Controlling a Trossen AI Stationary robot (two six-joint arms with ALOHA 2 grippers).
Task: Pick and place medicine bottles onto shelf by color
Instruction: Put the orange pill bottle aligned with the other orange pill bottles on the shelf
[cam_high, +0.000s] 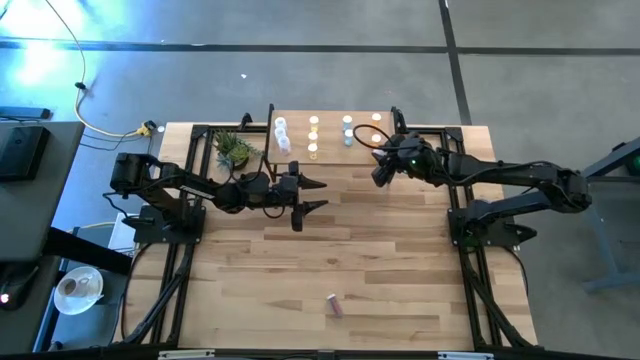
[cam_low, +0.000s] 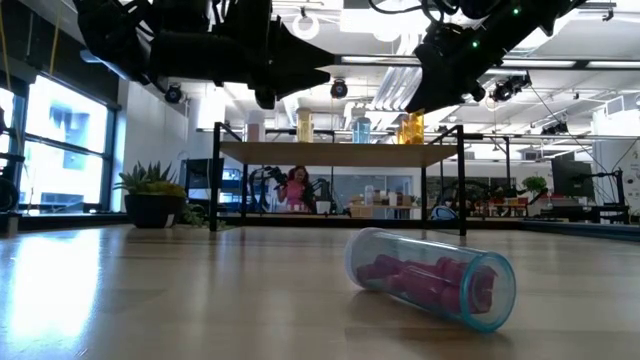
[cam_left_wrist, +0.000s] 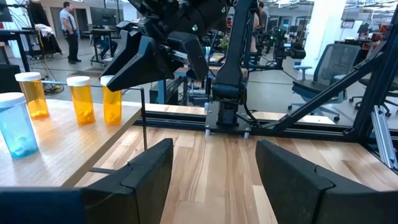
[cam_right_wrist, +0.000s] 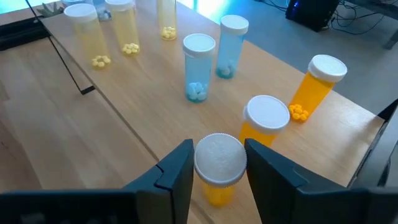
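The shelf (cam_high: 330, 155) stands at the table's far middle. On it stand clear (cam_high: 281, 135), yellow (cam_high: 313, 135), blue (cam_right_wrist: 199, 65) and orange (cam_right_wrist: 317, 84) bottles with white caps. My right gripper (cam_right_wrist: 219, 162) is at the shelf's near right corner, shut on one orange bottle (cam_left_wrist: 112, 106). A purple-tinted bottle (cam_low: 430, 278) lies on its side on the table near the front edge; it also shows in the high view (cam_high: 335, 306). My left gripper (cam_high: 320, 196) is open and empty above the table, just in front of the shelf. My right gripper pinches the orange bottle's white cap (cam_right_wrist: 217, 158) between its two fingers, one on each side. The fingers slant down at it from above. The bottle is upright, and its base looks level with the shelf top beside the other orange bottles.
A small potted plant (cam_high: 235, 150) stands left of the shelf. Black frame rails (cam_high: 460, 200) run along the table's left and right sides. A second orange bottle (cam_right_wrist: 264, 121) stands right behind the held one. Bare tabletop lies between the shelf and the purple bottle.
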